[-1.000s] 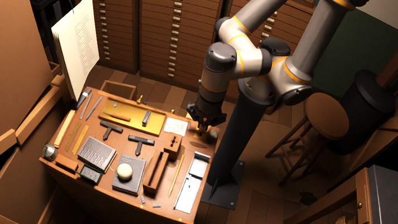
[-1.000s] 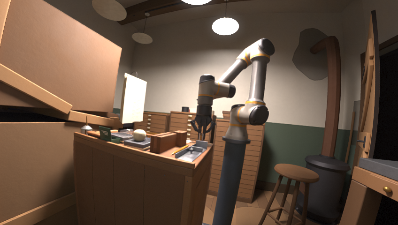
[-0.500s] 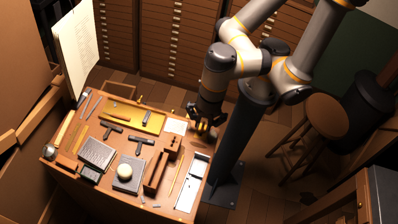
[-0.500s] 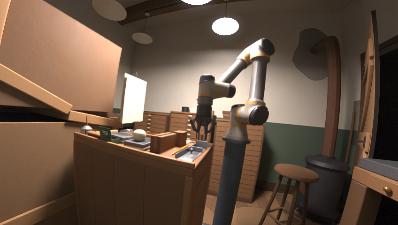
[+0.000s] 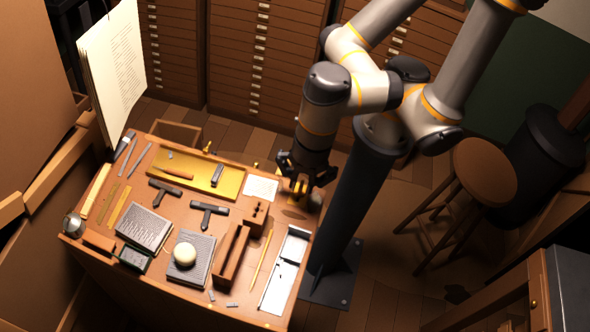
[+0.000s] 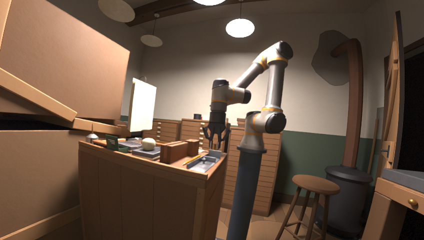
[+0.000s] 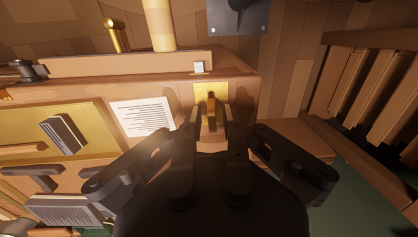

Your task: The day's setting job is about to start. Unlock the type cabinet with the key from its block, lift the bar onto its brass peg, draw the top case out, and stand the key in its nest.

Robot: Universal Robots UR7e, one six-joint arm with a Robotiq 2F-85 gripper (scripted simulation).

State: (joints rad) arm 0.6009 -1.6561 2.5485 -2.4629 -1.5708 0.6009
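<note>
The brass key (image 7: 211, 113) stands upright on a small yellow plate (image 7: 210, 93) at the far right corner of the bench top, near the bench's edge. My gripper (image 7: 210, 117) hangs straight over it, open, with a finger on either side of the key, and it holds nothing. In the side camera the gripper (image 5: 303, 188) sits low over the plate, and the key is mostly hidden behind the fingers. A wooden block with a keyhole-shaped slot (image 5: 256, 214) stands on the bench to the left of the gripper. A brass peg (image 7: 115, 33) juts up beyond the bench's far edge.
Behind the bench, walls of type cabinets (image 5: 256, 53) with many labelled drawers fill the room. A printed slip (image 7: 143, 116) lies left of the plate, a yellow tray (image 5: 196, 171) further left. My own pedestal (image 5: 347, 214) stands right of the bench, a stool (image 5: 481, 177) beyond it.
</note>
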